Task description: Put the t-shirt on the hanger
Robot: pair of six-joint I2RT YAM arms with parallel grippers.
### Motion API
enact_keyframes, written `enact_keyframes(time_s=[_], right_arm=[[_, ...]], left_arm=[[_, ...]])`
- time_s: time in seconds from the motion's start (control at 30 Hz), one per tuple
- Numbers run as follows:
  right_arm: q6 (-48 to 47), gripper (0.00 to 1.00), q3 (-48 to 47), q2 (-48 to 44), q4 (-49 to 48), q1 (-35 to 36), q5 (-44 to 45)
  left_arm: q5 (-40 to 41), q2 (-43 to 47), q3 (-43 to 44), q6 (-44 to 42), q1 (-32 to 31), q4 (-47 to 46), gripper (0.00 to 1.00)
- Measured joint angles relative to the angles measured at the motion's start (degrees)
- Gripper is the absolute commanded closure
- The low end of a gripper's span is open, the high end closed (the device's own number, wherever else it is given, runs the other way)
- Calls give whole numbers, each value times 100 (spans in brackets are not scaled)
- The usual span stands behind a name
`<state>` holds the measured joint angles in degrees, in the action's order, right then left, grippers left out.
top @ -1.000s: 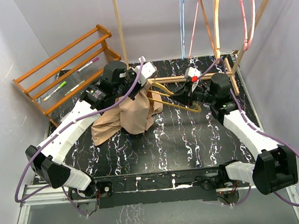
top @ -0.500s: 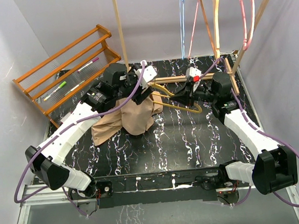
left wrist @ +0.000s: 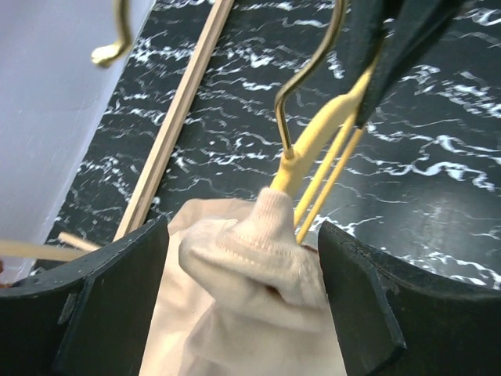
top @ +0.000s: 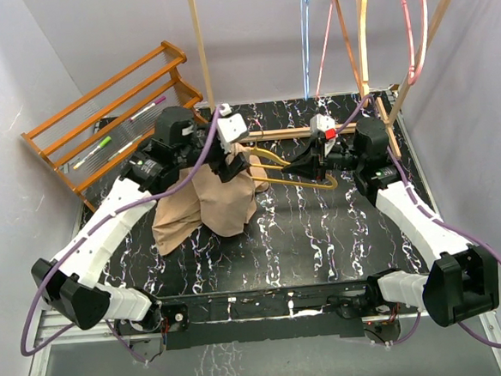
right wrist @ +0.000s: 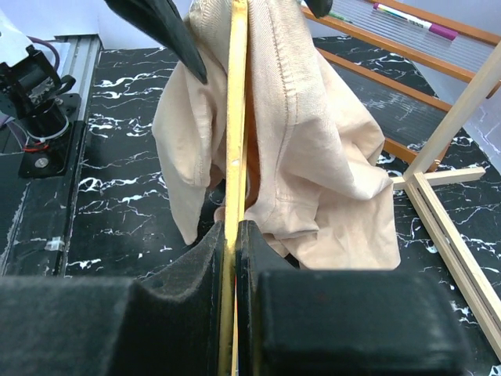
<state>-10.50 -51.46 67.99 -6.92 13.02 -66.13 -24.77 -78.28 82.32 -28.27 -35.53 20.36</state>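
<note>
Right gripper (right wrist: 235,235) was clamped shut on the hanger (right wrist: 235,117), thin and mustard-yellow, its long axis running across the table (top: 323,234) toward the left arm. The plain tan t-shirt (top: 221,199) hung bunched over its far end. Left gripper (left wrist: 244,243) stood wide, fingers either side of the collar.

Soft, even white light is falling from above, keeping the overhead view bright and sharp. The arms are casting only faint shadows on the glossy black table (top: 305,236). In the left wrist view the near fingers (left wrist: 102,305) are blurring. In the right wrist view the dark fingers (right wrist: 180,313) are smearing out of focus, while the t-shirt (right wrist: 313,157) is showing crisp.
</note>
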Motion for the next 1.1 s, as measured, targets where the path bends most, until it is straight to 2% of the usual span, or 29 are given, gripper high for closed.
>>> enact_keyframes(time_s=[0.13,0.27,0.47,0.63,0.73,0.8,0.9,0.97,1.1], right_arm=[[-15,92,-52,4,79,0,-83],[-20,92,-61,46,94,0,-177],[-20,92,-61,92,120,0,-243],[-37,92,-61,92,138,0,-243],[-44,92,-61,92,166,0,-240],[-57,92,-61,92,208,0,-240],[-81,92,-61,90,249,0,-234],[-98,92,-61,90,249,0,-216],[-140,92,-63,90,254,-42,-131]], left_arm=[[-1014,160,11,90,402,146,25],[-1687,205,59,63,612,393,24],[-2072,186,59,-72,616,597,24],[-2111,63,57,-166,619,581,30],[-2081,-44,35,-197,621,531,41],[-2068,-120,26,-199,634,474,54],[-2057,-229,7,-146,647,363,79],[-2059,-278,7,-114,656,317,100],[-2170,-293,7,-90,664,365,100]])
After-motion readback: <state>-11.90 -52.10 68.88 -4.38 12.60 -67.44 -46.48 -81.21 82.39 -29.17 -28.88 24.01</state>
